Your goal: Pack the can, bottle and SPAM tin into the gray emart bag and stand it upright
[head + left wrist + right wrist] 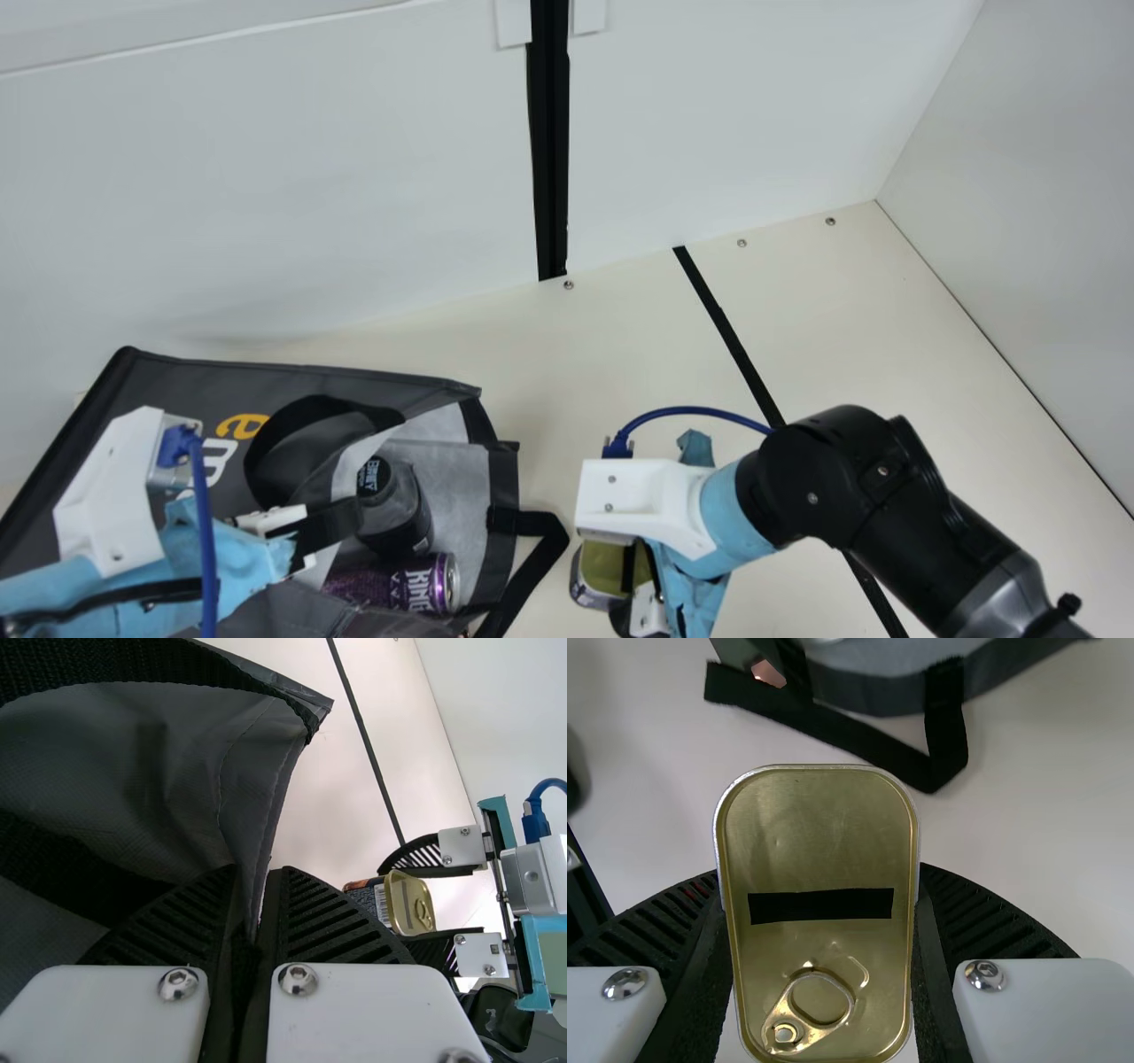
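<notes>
L tool [356, 516] nearly closed w/ gray bag [186, 377] pinched, R tool [623, 617] part-open, gripping SPAM tin [819, 846].

soft, fairly even light, seemingly from above, faint shadows.

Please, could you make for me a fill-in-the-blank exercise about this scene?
The right hand grips the SPAM tin, whose lid is ____ in color.
The can, whose color is mainly ____, lies beside the bottle.
Of the three items to pack, ____ are in the bag, which the left hand pinches.
Missing words: gold, purple, two.
</notes>
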`<state>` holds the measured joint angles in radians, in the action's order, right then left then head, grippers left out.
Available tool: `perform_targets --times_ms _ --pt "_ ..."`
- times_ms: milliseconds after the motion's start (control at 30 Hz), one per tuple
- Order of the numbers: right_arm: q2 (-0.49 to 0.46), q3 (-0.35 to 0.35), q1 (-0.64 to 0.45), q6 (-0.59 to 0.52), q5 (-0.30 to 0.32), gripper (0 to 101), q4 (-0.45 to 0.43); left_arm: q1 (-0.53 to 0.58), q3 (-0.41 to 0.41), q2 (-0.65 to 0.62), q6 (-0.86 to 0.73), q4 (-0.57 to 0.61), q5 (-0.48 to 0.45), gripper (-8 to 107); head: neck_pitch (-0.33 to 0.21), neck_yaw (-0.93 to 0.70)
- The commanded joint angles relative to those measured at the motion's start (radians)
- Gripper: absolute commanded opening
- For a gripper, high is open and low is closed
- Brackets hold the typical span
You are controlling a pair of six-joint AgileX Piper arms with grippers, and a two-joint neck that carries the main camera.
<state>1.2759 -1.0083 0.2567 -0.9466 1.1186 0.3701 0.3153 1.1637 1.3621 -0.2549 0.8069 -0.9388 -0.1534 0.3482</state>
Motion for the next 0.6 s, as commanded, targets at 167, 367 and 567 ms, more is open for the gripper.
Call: perform_targets --times_ms 167,367,567 --pt "0.003 0.022 0.017 -0.056 -0.087 0 0.12 0.0 0.0 0.0 0.0 0.0 0.0 -8 -0.021 0.001" --pt "0.018 0.04 0.029 -0.121 -0.161 0 0.225 0.0 0.0 0.0 0.0 0.0 0.0 -8 -0.021 0.001" --pt "0.061 0.043 0.045 -0.178 -0.224 0 0.308 0.0 0.0 0.0 0.0 0.0 0.0 -8 -0.021 0.001"
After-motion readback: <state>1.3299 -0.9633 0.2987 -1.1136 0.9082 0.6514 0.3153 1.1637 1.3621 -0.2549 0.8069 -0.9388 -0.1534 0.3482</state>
